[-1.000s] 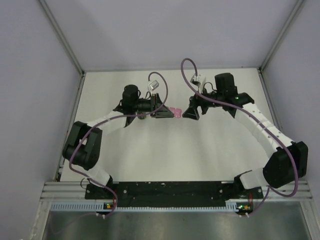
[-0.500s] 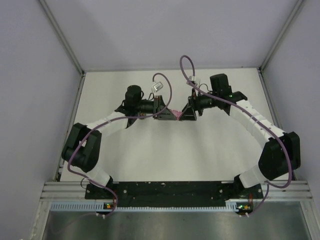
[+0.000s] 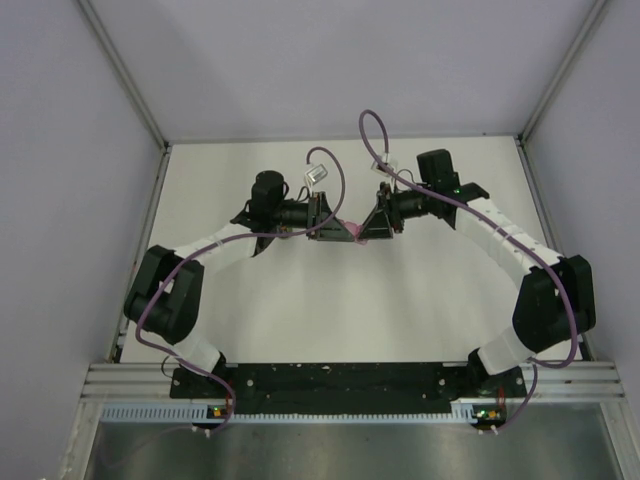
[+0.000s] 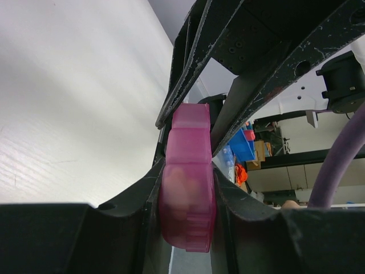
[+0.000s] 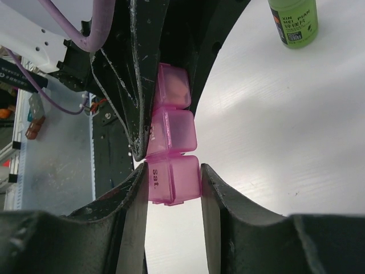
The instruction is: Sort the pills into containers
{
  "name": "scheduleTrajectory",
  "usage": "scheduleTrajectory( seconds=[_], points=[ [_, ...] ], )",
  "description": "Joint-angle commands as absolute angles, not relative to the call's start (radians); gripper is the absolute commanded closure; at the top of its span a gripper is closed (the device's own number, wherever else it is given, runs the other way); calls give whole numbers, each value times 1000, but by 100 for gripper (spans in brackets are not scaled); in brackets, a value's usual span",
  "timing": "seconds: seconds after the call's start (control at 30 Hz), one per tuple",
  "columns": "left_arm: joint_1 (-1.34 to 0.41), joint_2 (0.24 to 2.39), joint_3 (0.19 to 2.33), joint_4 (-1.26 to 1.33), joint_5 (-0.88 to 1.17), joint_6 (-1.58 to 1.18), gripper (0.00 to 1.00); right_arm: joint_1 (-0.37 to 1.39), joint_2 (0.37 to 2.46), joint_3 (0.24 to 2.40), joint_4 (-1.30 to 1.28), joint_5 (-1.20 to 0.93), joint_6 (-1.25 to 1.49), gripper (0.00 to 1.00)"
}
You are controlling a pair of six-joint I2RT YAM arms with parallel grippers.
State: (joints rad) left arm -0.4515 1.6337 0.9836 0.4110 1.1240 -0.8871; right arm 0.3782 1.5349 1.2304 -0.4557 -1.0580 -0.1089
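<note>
The pink pill box (image 3: pixel 357 232) is held above mid-bench between the two arms, caught from both ends. The left fingers (image 3: pixel 335 230) reach in from the left and the right fingers (image 3: pixel 376 226) from the right, their tips almost meeting over it in the overhead view. In the left wrist view, the left fingers (image 4: pixel 142 200) are clenched on the near end of the pill box (image 4: pixel 187 200), one on each side wall. A pale shape shows through the translucent plastic, too blurred to identify. The far end of the box runs up between the other arm's dark fingers. From the right wrist, the right fingers (image 5: pixel 130 205) grasp the end compartment of the pill box (image 5: pixel 174 180), which is lettered "sat". Two more joined compartments continue away into the left arm's grip. The box is held well clear of the white bench (image 5: pixel 274 142). A green bottle (image 5: pixel 293 20) with a black label shows at the top edge of that view, well apart from the box and partly cut off.
</note>
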Motion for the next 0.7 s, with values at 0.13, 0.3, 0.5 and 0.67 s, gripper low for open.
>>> scheduleTrajectory(
  seconds=[0.13, 0.3, 0.5, 0.67],
  points=[
    [-457, 1634, 1025, 474, 1138, -902, 100, 387, 1540, 1216, -428, -1046, -147, 84],
    [-457, 1635, 1022, 474, 1149, -896, 100, 387, 1543, 1216, -429, -1077, -147, 76],
    [-457, 1625, 1014, 483, 1155, -884, 100, 385, 1545, 1216, -437, -1085, -153, 61],
    [-456, 1606, 991, 518, 1149, -884, 100, 380, 1552, 1216, -436, -1091, -144, 47]
  ],
)
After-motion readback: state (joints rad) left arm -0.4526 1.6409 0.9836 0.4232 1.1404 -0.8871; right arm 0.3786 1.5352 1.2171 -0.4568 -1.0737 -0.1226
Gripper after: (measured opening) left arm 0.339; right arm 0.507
